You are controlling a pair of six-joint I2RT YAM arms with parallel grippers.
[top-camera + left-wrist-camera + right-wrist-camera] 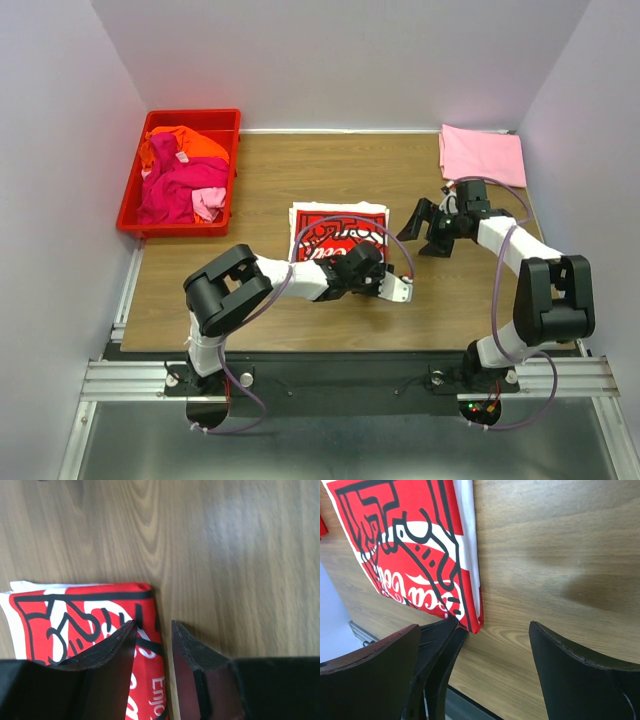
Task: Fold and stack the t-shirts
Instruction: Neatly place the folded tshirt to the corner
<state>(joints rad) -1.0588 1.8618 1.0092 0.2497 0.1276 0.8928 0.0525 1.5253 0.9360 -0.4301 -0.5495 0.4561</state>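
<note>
White tee with red graphic (pixel 335 225) sits folded mid-bench (pixel 300 165), flat. Left claw (pixel 152 625) is down at its near-right corner, jaws narrow, straddling the folded edge; honestly can't tell if cloth is actually pinched. Right claw (pixel 428 235) gaping wide, holding nothing, hanging over bare wood just right of that tee. Pink tee (pixel 482 153) folded in far right corner. Orange tee (pixel 200 145) and magenta tee (pixel 180 185) bunched up in red bin (pixel 130 215), far left.
</note>
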